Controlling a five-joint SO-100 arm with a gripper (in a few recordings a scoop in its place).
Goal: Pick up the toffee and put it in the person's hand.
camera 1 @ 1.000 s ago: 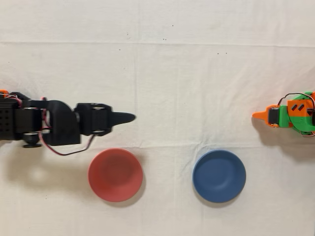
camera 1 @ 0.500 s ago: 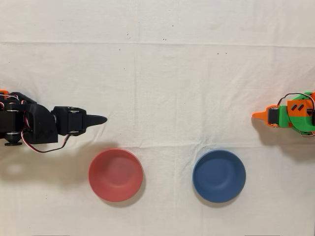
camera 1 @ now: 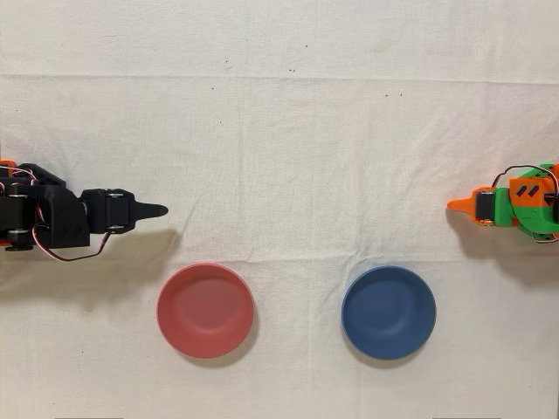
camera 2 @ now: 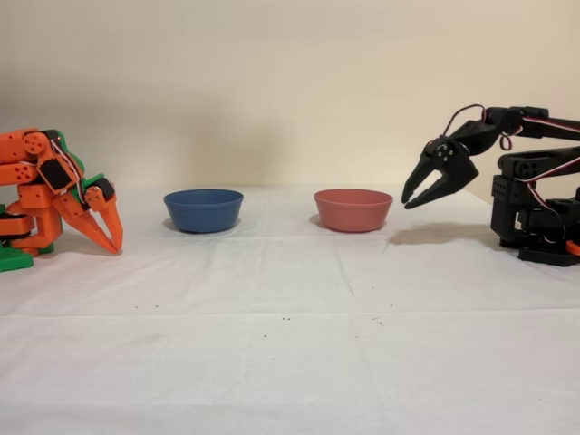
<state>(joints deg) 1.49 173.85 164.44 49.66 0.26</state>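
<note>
- Hovering above the cloth (camera 2: 299,317), the black gripper (camera 2: 414,200) hangs off the table in the fixed view, its tips pointing down and toward the red bowl (camera 2: 353,209).
- Its two fingers stand a little apart in the fixed view, a narrow gap between the tips, with nothing between them.
- From overhead, the gripper (camera 1: 155,210) shows as a single dark point at the left, so the gap cannot be judged there.
- The black arm (camera 1: 52,223) sits folded close to its base at the left edge in the overhead view; in the fixed view it is at the right.
- The red bowl (camera 1: 205,310) lies near the gripper, below and to its right in the overhead view, not touching it.
- The blue bowl (camera 1: 389,312) stands beside the red one, well apart from the gripper; both look bare inside.
- The idle orange arm (camera 1: 515,205) rests at the far side, its tips down on the cloth in the fixed view.
- No toffee or hand can be made out on the cloth.
</note>
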